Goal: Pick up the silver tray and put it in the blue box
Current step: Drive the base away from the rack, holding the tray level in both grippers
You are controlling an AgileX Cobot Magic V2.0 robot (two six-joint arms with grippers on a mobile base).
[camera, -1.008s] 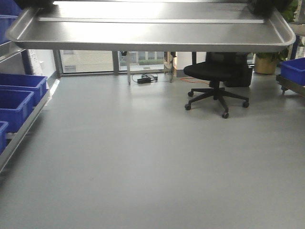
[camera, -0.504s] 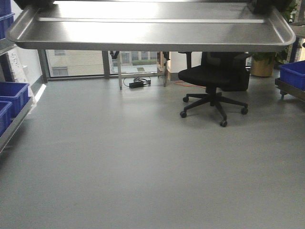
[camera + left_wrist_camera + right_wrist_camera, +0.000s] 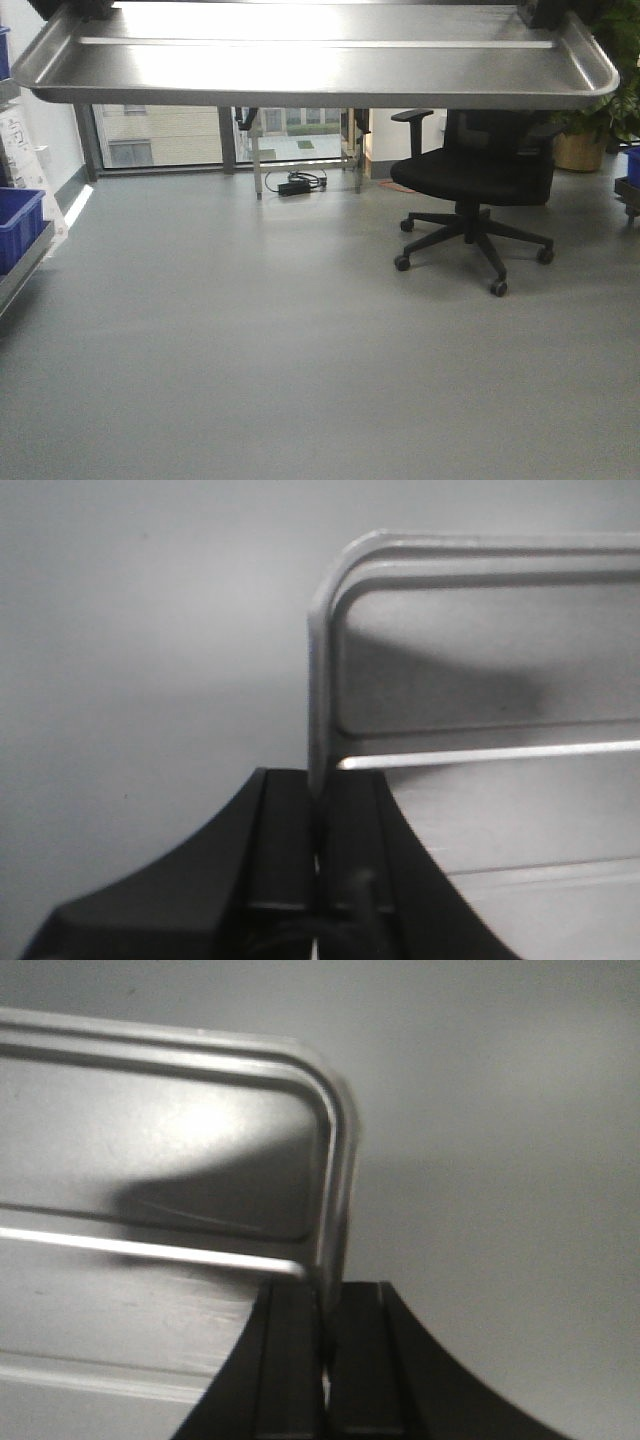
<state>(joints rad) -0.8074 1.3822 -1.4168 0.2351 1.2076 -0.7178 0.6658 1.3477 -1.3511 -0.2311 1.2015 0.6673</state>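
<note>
Silver tray (image 3: pixel 320 70) held aloft, level, long axis crosswise to the robot, spanning the top of the front view. Bare floor (image 3: pixel 250 350) under it, no bench.

Left gripper (image 3: pixel 318 820): jaws pressed together on the rim of the tray's left short end, near a rounded corner. Right gripper (image 3: pixel 322 1310): same pinch on the right short end. Each arm carries one end; neither is nearer.

The blue box cannot be picked out. Only a blue bin (image 3: pixel 18 225) on a rack at far left and a blue sliver (image 3: pixel 633 165) at far right. Office chair (image 3: pixel 470 165) ahead, to the right.

Judgement: carrying phase; the lowering waits until a box lies squarely beneath the tray's long axis.
</note>
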